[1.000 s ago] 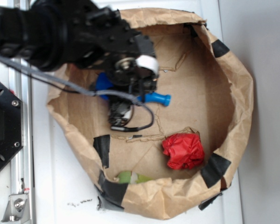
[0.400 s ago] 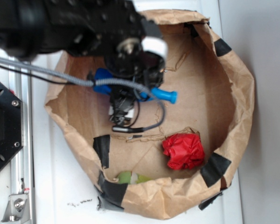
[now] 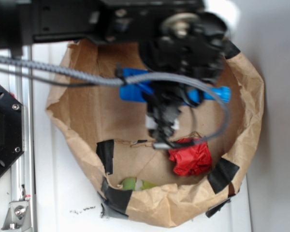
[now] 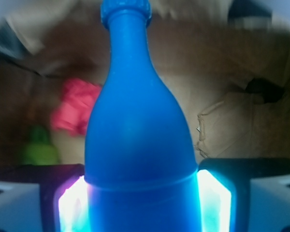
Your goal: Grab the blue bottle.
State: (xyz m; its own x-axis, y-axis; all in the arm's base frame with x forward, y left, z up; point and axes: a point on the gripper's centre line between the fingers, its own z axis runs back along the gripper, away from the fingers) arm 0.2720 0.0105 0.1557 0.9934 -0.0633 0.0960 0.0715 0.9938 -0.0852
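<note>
The blue bottle (image 4: 135, 145) fills the wrist view, body between the two jaws, neck and ribbed cap pointing away. In the exterior view it (image 3: 135, 92) lies crosswise under the arm, cap (image 3: 222, 93) to the right, raised above the paper bag's floor. My gripper (image 4: 142, 203) is shut on the bottle's body, and both pads (image 4: 212, 203) press against its sides. In the exterior view the gripper (image 3: 176, 94) is mostly hidden by the black wrist.
The open brown paper bag (image 3: 246, 111) has black tape patches on its rim. A red paper ball (image 3: 189, 157) lies at its lower right and a green object (image 3: 135, 184) at its front edge. A black fixture (image 3: 2, 135) stands at left.
The arm has moved right and upward, carrying the blue bottle with it. The bottle now looks larger and higher above the bag floor. The red ball has not moved.
</note>
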